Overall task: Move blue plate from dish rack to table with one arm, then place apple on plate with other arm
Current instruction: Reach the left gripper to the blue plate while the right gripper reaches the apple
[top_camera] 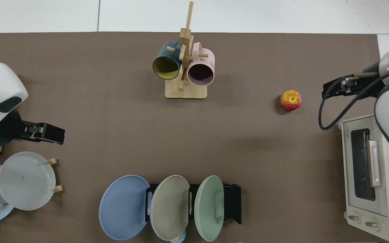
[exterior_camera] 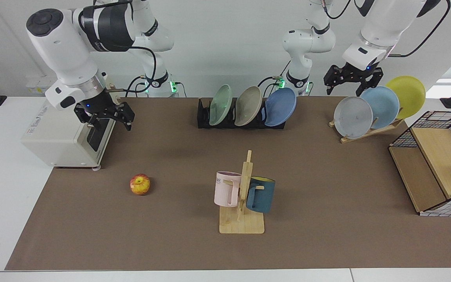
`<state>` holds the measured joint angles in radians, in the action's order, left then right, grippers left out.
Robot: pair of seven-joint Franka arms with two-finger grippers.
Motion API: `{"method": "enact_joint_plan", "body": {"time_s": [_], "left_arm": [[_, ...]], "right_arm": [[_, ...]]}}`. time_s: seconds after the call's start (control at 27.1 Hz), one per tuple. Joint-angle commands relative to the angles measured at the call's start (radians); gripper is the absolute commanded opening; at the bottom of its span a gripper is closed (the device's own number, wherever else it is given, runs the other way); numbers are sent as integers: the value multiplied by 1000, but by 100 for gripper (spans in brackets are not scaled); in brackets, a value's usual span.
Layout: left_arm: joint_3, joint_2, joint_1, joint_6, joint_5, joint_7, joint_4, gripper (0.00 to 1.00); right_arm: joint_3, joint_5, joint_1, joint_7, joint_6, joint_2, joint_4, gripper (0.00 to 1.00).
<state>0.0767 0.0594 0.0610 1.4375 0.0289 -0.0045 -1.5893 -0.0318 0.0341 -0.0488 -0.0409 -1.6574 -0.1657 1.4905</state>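
plates stand on edge in the dish rack [exterior_camera: 241, 117] at the far edge of the table [exterior_camera: 327, 235], and the blue plate [exterior_camera: 280, 106] sits in the end slot nearest the left arm's side, leaning outward past the rack so much of its rim hangs free, which looks like the natural place to pinch it. left gripper [exterior_camera: 353, 81] hovers high over the far corner, above the wooden stand holding the grey plate [exterior_camera: 353, 116], sky-blue plate [exterior_camera: 384, 105] and yellow plate [exterior_camera: 408, 96]; its fingers are spread and hold nothing, and it is well apart from the rack, so the plate pickup reads as not yet begun. in the top view the blue plate [top_camera: 124, 206] shows its broad face tilted away from the tan and green plates beside it. right gripper [exterior_camera: 105, 116] hangs in front of the toaster oven [exterior_camera: 59, 135] on the opposite side, fingers also apart and empty, waiting near its own job: the apple [exterior_camera: 140, 184] rests alone on the mat toward the near edge, close to that arm. mug tree [exterior_camera: 242, 199] occupies the middle near the front, so the open mat between it and the rack seems the likely landing spot.
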Motion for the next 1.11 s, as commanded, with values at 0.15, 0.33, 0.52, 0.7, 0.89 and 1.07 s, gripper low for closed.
{"method": "enact_joint_plan", "body": {"time_s": [0.15, 0.33, 0.52, 0.7, 0.89, 1.07], "left_arm": [[-11, 186, 5, 93, 86, 18, -285, 100], [-2, 266, 13, 148, 89, 23, -443, 100], [2, 333, 14, 250, 126, 73, -627, 100], [0, 336, 13, 294, 173, 97, -710, 100], [2, 336, 13, 320, 200, 95, -781, 100], [5, 336, 14, 322, 224, 95, -819, 100]], "right_arm": [[6, -23, -23, -19, -82, -112, -58, 100], [9, -25, -26, -19, -130, -162, -72, 100], [13, -20, -25, -17, -185, -204, -61, 100], [13, -22, -25, -13, -272, -225, -32, 100], [12, -26, -29, 19, -390, -213, 83, 100], [13, -25, -22, 29, -412, -218, 119, 100]]}}
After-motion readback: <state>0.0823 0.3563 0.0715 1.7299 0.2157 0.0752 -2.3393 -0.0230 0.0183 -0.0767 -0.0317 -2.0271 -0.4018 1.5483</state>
